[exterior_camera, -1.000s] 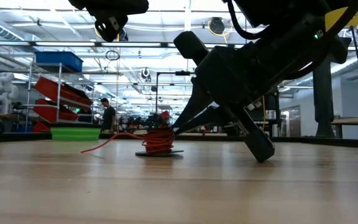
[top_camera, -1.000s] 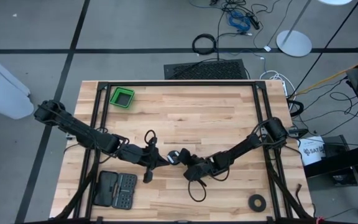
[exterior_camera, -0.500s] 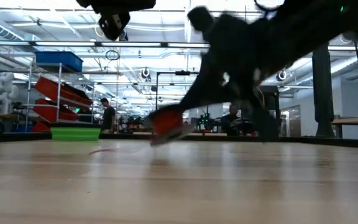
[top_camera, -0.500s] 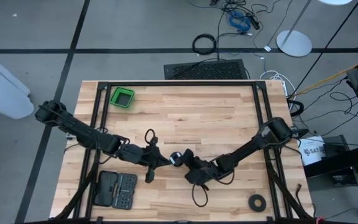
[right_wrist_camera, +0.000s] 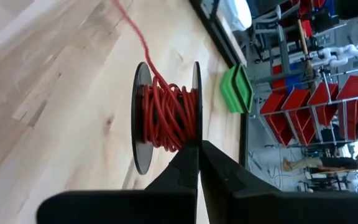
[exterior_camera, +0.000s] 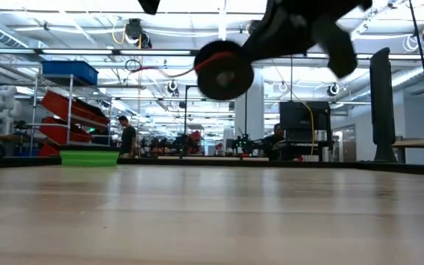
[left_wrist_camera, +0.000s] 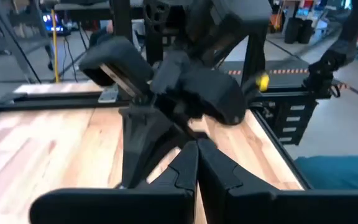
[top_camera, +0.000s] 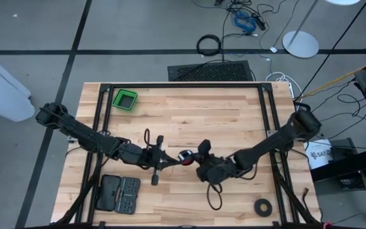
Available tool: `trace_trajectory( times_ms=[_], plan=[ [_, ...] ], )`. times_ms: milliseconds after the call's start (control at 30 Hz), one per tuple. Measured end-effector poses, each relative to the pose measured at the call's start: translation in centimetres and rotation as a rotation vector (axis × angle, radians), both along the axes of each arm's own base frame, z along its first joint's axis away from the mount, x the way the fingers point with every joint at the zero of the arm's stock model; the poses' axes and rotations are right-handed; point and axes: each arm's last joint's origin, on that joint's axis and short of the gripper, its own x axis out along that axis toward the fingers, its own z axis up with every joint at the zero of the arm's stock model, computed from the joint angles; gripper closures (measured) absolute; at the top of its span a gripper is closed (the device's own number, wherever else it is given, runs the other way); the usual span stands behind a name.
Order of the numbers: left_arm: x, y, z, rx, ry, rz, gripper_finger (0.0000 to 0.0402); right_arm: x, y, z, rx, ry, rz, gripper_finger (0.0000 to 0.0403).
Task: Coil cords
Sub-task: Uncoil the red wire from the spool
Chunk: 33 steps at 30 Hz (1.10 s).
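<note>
cord (right_wrist_camera: 166,118): red strands wound on a small spool with two dark round discs; lifted clear of the counter (top_camera: 189,121), near the middle, a little toward 6 o'clock in the high view; one loose red tail running away from the spool over the wood

right claw (top_camera: 199,157): closed, fingers pinched on the spool at the rim of one disc; carries it in the air, as seen in the low view

left claw (top_camera: 169,163): closed, just at 9 o'clock of the spool; nothing visibly held, though possibly the thin tail is nipped; cannot be told

handling, judged: light; the cord soft and limp, likely to slip off the winding if tension is lost; the discs stiff and probably smooth, so a pinch at the edge may let the spool swing or turn

where to hold, judged: spool better at the core or across both discs; the tail near its free end, kept taut while winding

green bin (top_camera: 124,100): at 10 o'clock on the counter, well apart from both claws; seems empty from above

dark case (top_camera: 120,193): open, at 7 o'clock near the counter edge; small parts in compartments, too small to name

black tape ring (top_camera: 263,206): at 5 o'clock; untouched
</note>
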Motion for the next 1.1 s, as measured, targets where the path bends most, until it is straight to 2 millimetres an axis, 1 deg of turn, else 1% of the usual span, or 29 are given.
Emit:
trace_trajectory(
  times_ms=[133,233,300,433,500,567,667,833,933,1000,1100],
  plan=[
    [-0.3,-0.9,0.3,0.073,-0.018,-0.046,0.0388,-1.7,0.3,2.2,0.020,-0.018,0.027,0.0402],
    [-0.6,-1.7,0.4,0.082,-0.036,-0.049,0.0388,-3.0,0.5,3.5,0.047,-0.030,0.049,0.0402],
    [-0.6,-2.1,0.5,0.081,-0.066,-0.047,0.0387,-3.7,0.6,4.3,0.094,-0.029,0.083,0.0402],
    [-0.5,-2.9,0.3,0.124,-0.086,-0.031,0.0365,-4.9,0.7,5.4,0.191,-0.021,0.132,0.0402],
    [-0.2,-3.0,0.4,0.151,-0.085,0.014,0.0348,-5.4,0.6,5.6,0.223,-0.009,0.146,0.0402],
    [0.3,-3.2,0.4,0.233,-0.086,0.039,0.0332,-5.7,0.6,5.8,0.246,-0.004,0.150,0.0402],
    [1.4,-4.0,0.2,0.354,-0.080,0.026,0.0317,-6.1,0.6,6.0,0.264,0.004,0.153,0.0402],
    [4.0,-5.4,-0.6,0.484,-0.063,0.004,0.0313,-6.1,0.5,6.0,0.264,0.010,0.150,0.0403],
    [5.2,-6.0,-1.0,0.547,-0.049,0.037,0.0313,-6.2,0.5,5.9,0.282,0.009,0.137,0.0403],
    [5.8,-6.2,-0.7,0.569,-0.052,0.067,0.0313,-6.3,0.6,5.9,0.291,0.011,0.133,0.0403],
    [6.0,-6.3,-0.2,0.573,-0.066,0.085,0.0313,-6.5,0.8,5.8,0.291,0.023,0.135,0.0403]
  ],
)
